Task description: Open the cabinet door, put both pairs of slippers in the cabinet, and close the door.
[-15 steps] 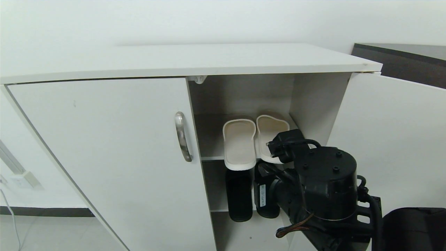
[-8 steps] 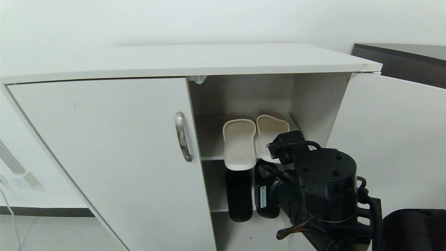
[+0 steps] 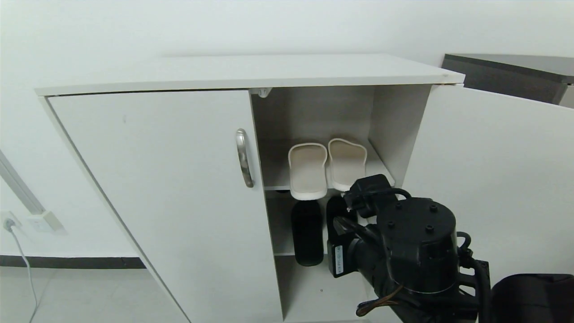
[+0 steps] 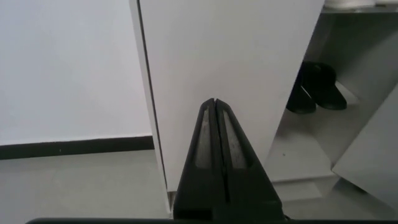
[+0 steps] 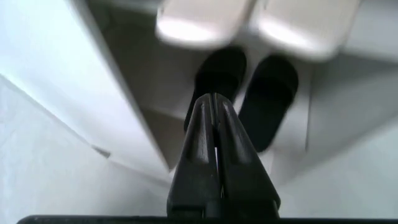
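Head view first: how does the cabinet [image 3: 251, 72] stand?

— Its left door [image 3: 152, 179] is shut, with a metal handle [image 3: 242, 158] at its right edge. Its right door [image 3: 493, 179] is swung wide open toward the near side.

— And the 2 pairs?

— Both are inside, in the open right half. The cream slippers [image 3: 308, 170] lie side by side on the upper shelf [image 3: 273, 179]. The left one pokes a little past the shelf's near edge. The black slippers [image 3: 307, 233] sit on the shelf directly below, also side by side. The right arm [image 3: 417, 242] hides most of the right one.

— Where is that arm?

— Near the opening, low and to the right, in front of the lower shelves. In the right wrist view, the right gripper [image 5: 214, 99] has its 2 fingers pressed together with nothing between them. It points at the black pair and stays clear of both slippers.

— The other one?

— In the left wrist view, the left gripper [image 4: 214, 102] is likewise pressed together and empty. It hangs low in front of the shut left door without touching it.

— Anything else around?

— A wall socket [image 3: 9, 222] with a cable sits low on the far left. A dark grey counter [image 3: 506, 72] stands beyond the cabinet's right end.
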Tool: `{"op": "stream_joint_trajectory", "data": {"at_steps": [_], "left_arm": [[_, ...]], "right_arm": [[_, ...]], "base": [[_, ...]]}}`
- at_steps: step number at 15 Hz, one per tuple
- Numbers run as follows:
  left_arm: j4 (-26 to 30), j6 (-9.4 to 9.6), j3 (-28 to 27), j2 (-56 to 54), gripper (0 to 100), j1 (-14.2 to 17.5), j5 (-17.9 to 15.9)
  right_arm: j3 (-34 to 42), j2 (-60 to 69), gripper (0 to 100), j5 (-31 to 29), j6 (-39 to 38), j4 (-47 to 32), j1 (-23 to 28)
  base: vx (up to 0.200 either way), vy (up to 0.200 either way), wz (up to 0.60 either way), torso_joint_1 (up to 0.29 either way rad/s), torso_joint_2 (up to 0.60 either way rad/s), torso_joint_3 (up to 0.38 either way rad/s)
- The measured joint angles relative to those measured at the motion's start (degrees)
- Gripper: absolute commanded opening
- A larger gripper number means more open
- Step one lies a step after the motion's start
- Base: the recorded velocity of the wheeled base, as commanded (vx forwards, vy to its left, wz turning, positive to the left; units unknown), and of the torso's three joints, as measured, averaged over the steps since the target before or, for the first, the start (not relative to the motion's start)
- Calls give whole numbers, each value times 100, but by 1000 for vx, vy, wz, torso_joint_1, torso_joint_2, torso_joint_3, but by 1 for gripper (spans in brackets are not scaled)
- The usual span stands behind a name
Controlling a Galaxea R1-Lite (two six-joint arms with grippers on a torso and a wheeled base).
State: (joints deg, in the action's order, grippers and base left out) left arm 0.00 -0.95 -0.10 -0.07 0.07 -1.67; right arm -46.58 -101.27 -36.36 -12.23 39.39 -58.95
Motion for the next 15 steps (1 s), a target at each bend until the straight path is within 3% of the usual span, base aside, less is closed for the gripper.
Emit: {"op": "stream_joint_trajectory", "data": {"at_steps": [9,15], "left_arm": [[0,-2,0,0,0,0,6],[0,-9,-1,0,0,0,9]], "right_arm": [[94,-133,0,13,7,121,83],[151,-284,0,133,13,141,271]], "base": [[-200,0,0,3,2,3],[0,0,0,0,0,0]]}}
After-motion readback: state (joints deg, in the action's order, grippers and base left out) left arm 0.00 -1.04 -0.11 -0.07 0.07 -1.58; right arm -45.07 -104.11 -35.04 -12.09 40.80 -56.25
